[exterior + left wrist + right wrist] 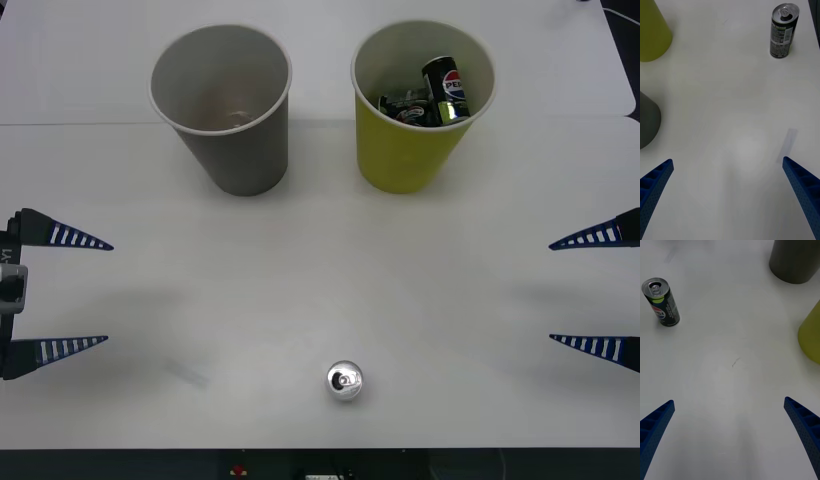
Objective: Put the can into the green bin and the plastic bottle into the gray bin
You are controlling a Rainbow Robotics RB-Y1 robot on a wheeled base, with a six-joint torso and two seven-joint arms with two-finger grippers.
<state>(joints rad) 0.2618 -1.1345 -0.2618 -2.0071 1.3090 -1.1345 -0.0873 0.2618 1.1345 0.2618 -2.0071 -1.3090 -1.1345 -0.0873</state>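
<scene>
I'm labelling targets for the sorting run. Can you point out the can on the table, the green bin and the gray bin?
can (344, 381), front view: its shiny silver top.
green bin (400, 160), front view: its outer wall.
gray bin (245, 155), front view: its outer wall.

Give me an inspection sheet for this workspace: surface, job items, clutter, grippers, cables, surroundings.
Surface: white table, faint scuff mark mid-table in the right wrist view.
Can: upright near the front edge, between the arms, untouched.
Green bin: upright, back right, already holds Pepsi cans.
Gray bin: upright, back left, nothing seen inside.
Plastic bottle: nothing seen.
Clutter: nothing seen on the table beyond the above.
Left gripper: open, at the left edge, holding nothing.
Right gripper: open, at the right edge, holding nothing.
Cables: nothing seen on the table.
Surroundings: dark strip below the front edge.
</scene>
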